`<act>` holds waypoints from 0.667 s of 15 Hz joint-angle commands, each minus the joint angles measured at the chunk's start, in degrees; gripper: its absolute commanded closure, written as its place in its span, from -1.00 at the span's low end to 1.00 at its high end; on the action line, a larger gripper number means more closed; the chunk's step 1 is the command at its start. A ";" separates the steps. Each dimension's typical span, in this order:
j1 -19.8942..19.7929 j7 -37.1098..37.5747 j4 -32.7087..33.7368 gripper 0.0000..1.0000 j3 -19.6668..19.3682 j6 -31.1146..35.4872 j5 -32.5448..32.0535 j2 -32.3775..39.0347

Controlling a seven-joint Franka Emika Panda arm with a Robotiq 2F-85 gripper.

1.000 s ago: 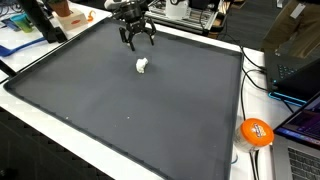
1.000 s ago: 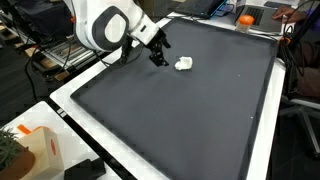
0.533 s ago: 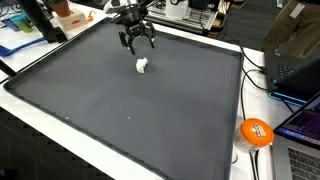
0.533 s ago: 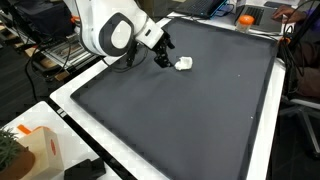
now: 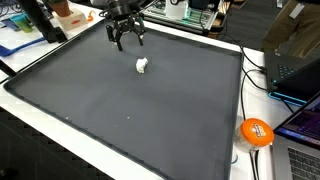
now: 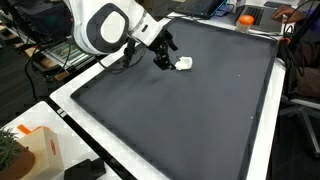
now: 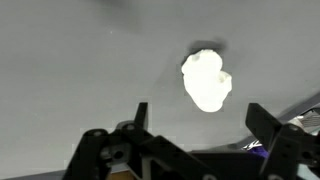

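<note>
Overhead, the gripper (image 5: 128, 43) hangs pointing down, jaws spread and empty, near the white lump (image 5: 142, 66).

From my station I see a wide dark mat (image 5: 150, 110) spread over the table with a white border (image 6: 85, 125) around it, and in an exterior view a clear jar with an orange lid (image 5: 256, 131) sits just off the mat near one corner. Close to the jar an open laptop (image 5: 303, 120) glows purple, black cables (image 5: 256, 72) trail along the mat's edge, and a person in khaki trousers stands behind them. Across the mat I make out a blue spatula (image 5: 20, 42), and in an exterior view a white-and-orange box (image 6: 40, 148) lies beside some green leaves (image 6: 7, 150).
</note>
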 commanded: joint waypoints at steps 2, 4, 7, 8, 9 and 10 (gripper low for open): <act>0.69 2.87 1.38 -1.00 -1.02 0.01 -1.93 -0.64; 2.61 6.85 1.00 -1.00 -2.13 -1.71 -4.74 -2.04; 5.83 11.29 -1.22 -1.00 -4.09 -4.49 -7.58 -7.04; 7.29 13.07 -1.63 -1.00 -4.87 -5.38 -9.36 -8.81; 9.11 15.45 -2.01 -1.00 -5.79 -6.57 -11.68 -10.75; 11.21 18.28 -2.14 -1.00 -6.82 -8.07 -14.60 -12.60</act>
